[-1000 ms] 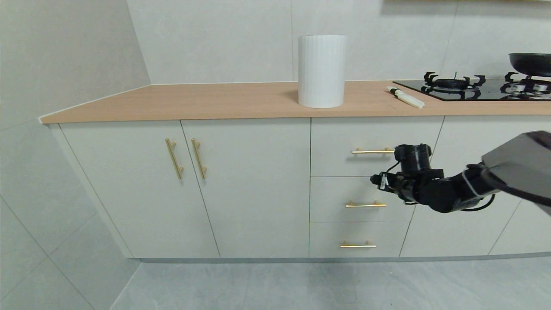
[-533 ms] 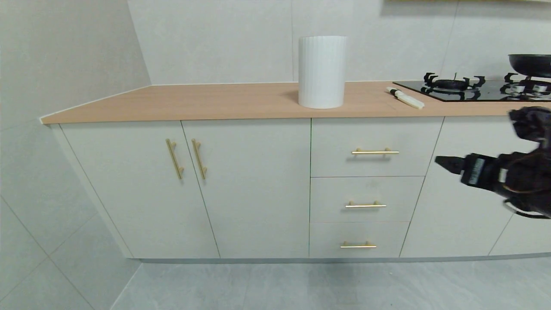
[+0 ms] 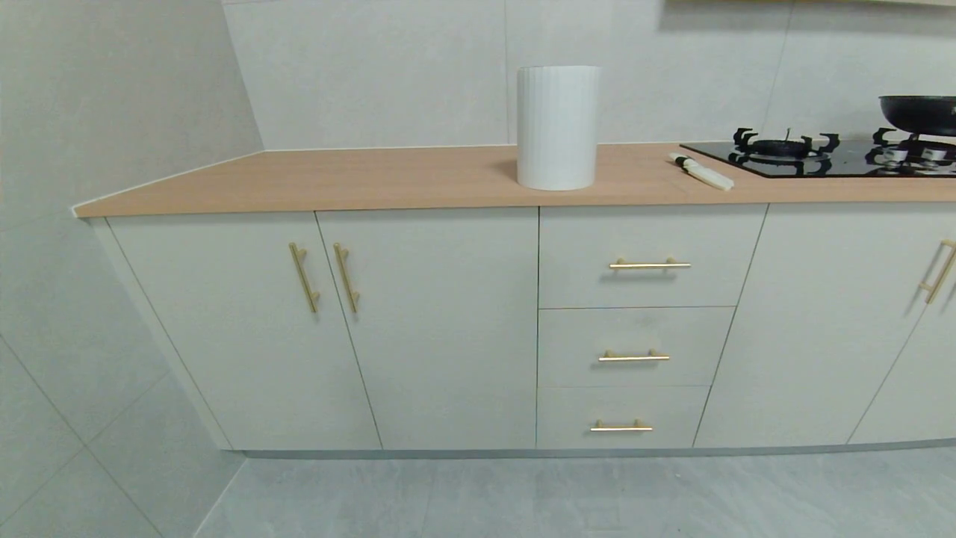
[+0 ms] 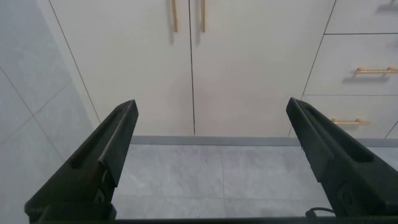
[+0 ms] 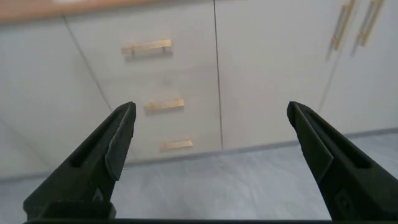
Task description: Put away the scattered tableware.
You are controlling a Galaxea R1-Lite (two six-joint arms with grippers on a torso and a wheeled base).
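A pale utensil with a dark band (image 3: pixel 701 169) lies on the wooden countertop (image 3: pixel 373 179) just left of the hob. A tall white ribbed cylinder (image 3: pixel 557 125) stands upright on the countertop near the middle. Below it is a stack of three drawers with gold handles (image 3: pixel 648 264), all shut. My left gripper (image 4: pixel 211 124) is open, low in front of the cabinet doors, with floor between its fingers. My right gripper (image 5: pixel 211 124) is open too, facing the drawer stack (image 5: pixel 147 48) from a distance, nothing held.
A black gas hob (image 3: pixel 814 155) with a dark pan (image 3: pixel 917 112) sits at the right end of the countertop. Double cabinet doors with gold handles (image 3: pixel 325 276) are left of the drawers. Grey tiled floor (image 3: pixel 523 493) lies open in front of the cabinets.
My right arm, which was near the top drawer handle, has pulled back to the right and out of the head view. The drawers stay shut. The head view has shifted slightly.
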